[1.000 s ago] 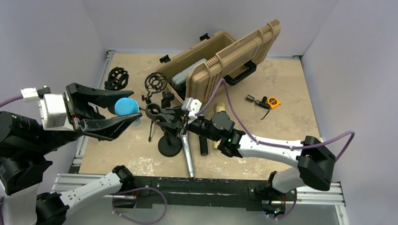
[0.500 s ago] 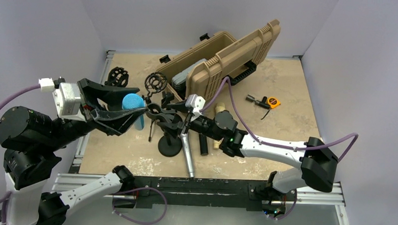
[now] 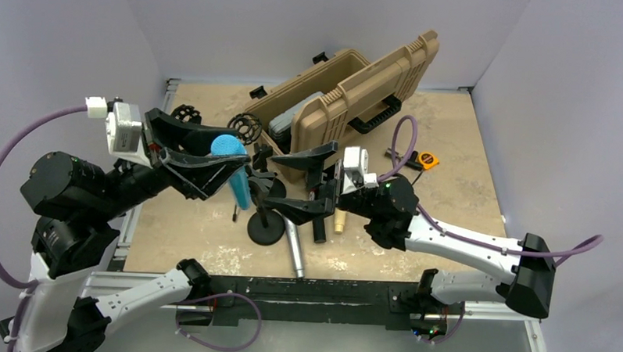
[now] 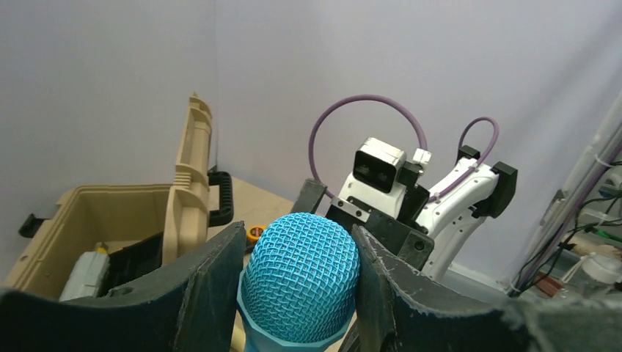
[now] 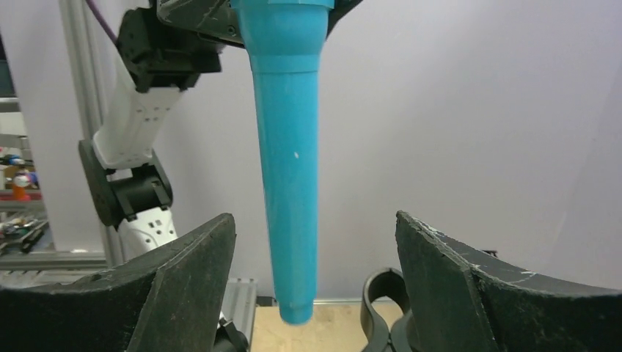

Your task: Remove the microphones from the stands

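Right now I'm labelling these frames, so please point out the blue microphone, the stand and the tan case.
blue microphone (image 4: 301,268): left wrist view, on its mesh head.
stand (image 3: 264,231): top external view, on its round black base.
tan case (image 3: 366,88): top external view, on its raised lid.

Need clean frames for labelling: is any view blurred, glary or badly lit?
Top external: even, soft light, no glare, the microphone crisp. Left wrist: its mesh head sharp, the fingers clamped on it dark but readable. Right wrist: the handle sharp against the plain wall, the lab clutter at far left soft.
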Controlling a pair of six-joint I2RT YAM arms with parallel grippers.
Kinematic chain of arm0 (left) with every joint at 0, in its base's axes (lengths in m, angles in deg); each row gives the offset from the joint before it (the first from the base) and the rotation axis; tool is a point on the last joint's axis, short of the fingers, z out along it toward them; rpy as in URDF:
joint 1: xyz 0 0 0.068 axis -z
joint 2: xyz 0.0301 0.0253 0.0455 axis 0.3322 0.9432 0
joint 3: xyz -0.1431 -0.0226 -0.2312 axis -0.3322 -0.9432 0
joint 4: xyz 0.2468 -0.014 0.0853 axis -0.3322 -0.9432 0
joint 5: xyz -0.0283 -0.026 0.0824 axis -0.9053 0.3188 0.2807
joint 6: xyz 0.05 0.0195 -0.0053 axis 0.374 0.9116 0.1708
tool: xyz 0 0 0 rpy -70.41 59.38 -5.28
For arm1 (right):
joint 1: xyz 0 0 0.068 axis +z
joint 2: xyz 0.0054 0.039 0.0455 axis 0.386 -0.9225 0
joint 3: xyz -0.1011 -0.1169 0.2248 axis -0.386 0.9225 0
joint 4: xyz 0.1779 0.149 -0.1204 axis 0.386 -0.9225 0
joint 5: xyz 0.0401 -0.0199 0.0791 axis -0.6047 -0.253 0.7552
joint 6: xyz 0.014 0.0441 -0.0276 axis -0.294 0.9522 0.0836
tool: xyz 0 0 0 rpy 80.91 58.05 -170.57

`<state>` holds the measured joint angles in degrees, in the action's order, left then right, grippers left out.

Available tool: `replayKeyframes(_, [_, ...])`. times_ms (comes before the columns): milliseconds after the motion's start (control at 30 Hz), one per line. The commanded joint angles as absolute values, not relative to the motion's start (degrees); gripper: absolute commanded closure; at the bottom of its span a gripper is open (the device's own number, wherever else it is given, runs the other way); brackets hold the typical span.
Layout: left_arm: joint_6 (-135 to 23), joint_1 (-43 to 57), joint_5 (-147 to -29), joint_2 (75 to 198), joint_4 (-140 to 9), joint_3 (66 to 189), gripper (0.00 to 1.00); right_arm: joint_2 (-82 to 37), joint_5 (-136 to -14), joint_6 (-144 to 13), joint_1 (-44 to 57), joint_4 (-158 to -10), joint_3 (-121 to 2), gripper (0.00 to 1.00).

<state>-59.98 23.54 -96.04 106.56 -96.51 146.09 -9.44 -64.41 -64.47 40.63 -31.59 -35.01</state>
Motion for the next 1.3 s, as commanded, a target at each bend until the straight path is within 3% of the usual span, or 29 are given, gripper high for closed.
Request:
replayKeyframes(0, [-66.24, 23.85, -101.02, 107.73, -86.43, 143.49, 1.00, -12.57, -58.51, -59.30, 40.58, -27.96, -39.51, 0.23])
replayKeyframes(267, [-72.09, 23.84, -104.55, 108.96, -78.18, 136.75, 1.00, -13.06, -57.83, -53.92, 40.58, -21.15, -38.22, 0.34])
replayKeyframes(400, [-73.29, 23.85, -106.77, 109.98, -76.61, 135.65, 1.00, -12.59, -58.46, -53.24, 40.58, -20.43, -36.91, 0.63])
replayKeyframes(633, [-72.80, 23.87, -108.69, 111.16, -75.61, 135.19, 1.00, -10.53, -60.00, -53.48, 40.59, -19.91, -34.15, 1.00])
replayKeyframes(667, [-72.51, 23.85, -108.68, 111.49, -76.06, 135.62, 0.93, -10.06, -60.40, -53.73, 40.56, -19.94, -33.81, 1.00])
replayKeyframes(867, [-68.92, 23.84, -106.21, 110.79, -80.19, 136.61, 0.26, -6.34, -64.50, -54.62, 40.53, -20.56, -31.01, 1.00])
replayKeyframes(967, [-63.45, 23.86, -102.04, 109.14, -84.25, 137.93, 0.06, -2.48, -71.32, -56.14, 40.49, -25.02, -29.49, 1.00])
replayKeyframes(1033, [-59.49, 23.84, -98.21, 107.82, -87.64, 138.88, 0.00, 1.19, -77.83, -57.01, 40.53, -28.68, -27.63, 1.00])
replayKeyframes(1267, [-50.97, 23.84, -83.40, 102.59, -90.77, 135.55, 0.00, 19.46, -102.42, -49.03, 40.48, -36.59, -12.92, 1.00])
